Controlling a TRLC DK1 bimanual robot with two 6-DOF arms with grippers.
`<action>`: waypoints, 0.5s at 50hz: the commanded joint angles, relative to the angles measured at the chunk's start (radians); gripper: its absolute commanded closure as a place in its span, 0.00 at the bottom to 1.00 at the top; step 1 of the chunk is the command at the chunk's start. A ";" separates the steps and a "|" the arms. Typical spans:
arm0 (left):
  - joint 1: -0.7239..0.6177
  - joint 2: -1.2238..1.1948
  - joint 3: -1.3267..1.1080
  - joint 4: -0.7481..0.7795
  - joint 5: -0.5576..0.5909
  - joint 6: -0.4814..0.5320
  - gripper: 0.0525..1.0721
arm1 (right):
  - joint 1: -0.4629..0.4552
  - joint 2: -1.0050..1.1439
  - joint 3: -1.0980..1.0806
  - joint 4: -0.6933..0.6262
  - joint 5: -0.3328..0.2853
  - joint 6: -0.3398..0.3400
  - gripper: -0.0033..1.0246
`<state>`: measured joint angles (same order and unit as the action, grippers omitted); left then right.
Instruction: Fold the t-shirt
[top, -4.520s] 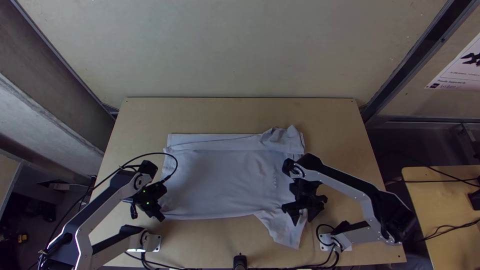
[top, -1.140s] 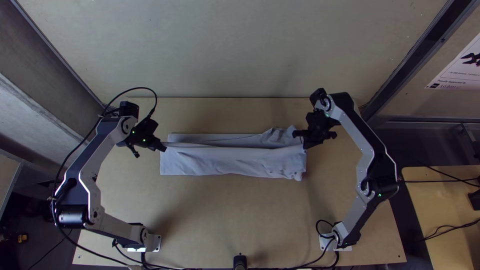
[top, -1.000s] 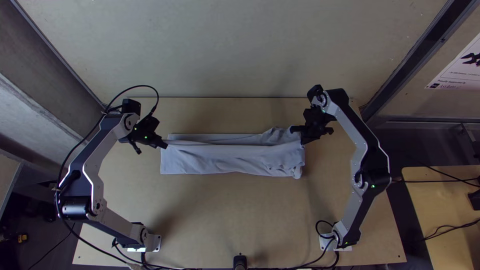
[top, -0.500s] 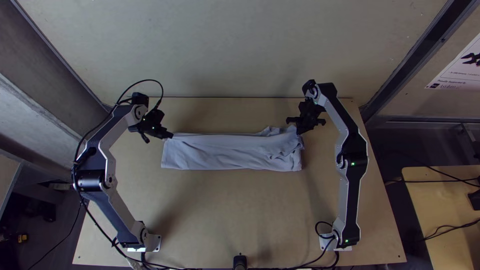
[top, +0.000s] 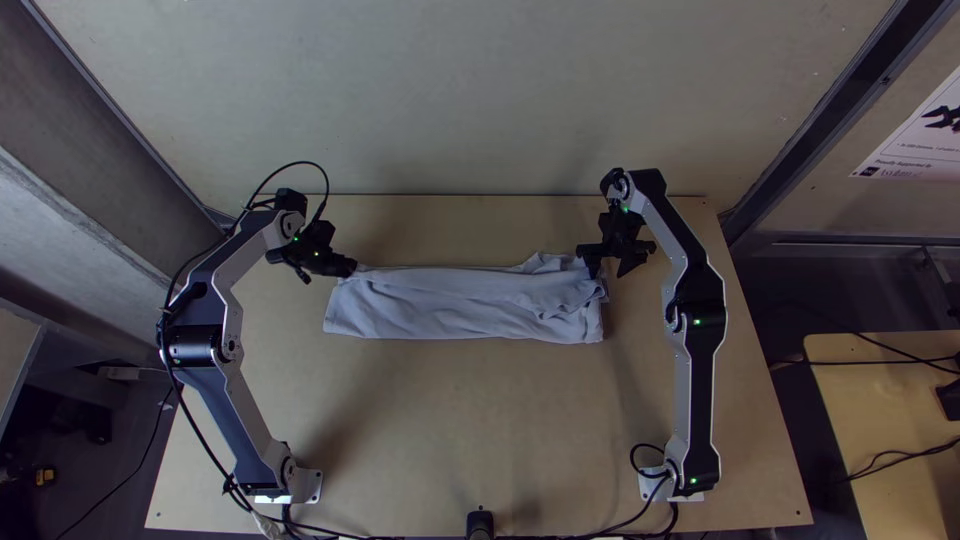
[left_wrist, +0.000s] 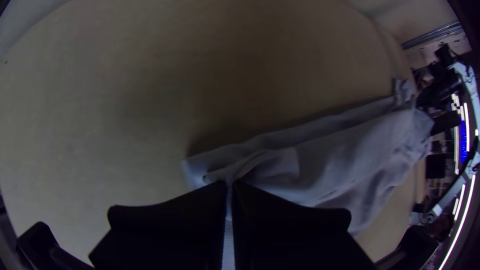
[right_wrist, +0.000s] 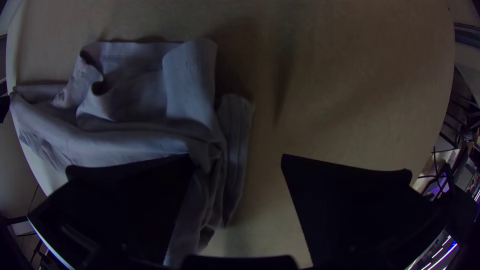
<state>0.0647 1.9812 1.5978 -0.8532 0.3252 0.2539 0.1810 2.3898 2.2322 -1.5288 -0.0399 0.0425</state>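
- The t-shirt (top: 460, 308) lies in a long strip on the desk (top: 450, 430), lumpy at the right arm's end.
- The left gripper (left_wrist: 229, 186) pinches cloth at a far corner.
- The right gripper (right_wrist: 238, 158) has its fingers wide apart by the other far corner.
- The long fold looks almost done. Next, the left fingers should let go gently, so the cloth stays flat.
- Earlier the shirt was much wider; its near part has gone over to the far side.
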 joint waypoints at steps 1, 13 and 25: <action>0.004 -0.042 -0.036 0.006 0.133 -0.018 0.97 | 0.000 -0.073 -0.022 -0.025 0.012 -0.021 0.10; 0.053 -0.111 -0.131 0.082 0.219 -0.062 0.25 | 0.017 -0.147 -0.026 -0.028 0.014 -0.020 0.10; 0.098 -0.165 -0.183 0.092 0.049 0.002 0.05 | 0.034 -0.212 -0.045 -0.031 0.021 -0.015 0.10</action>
<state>0.1429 1.8587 1.4521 -0.7528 0.4423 0.2226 0.2028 2.2288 2.2284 -1.5360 -0.0303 0.0425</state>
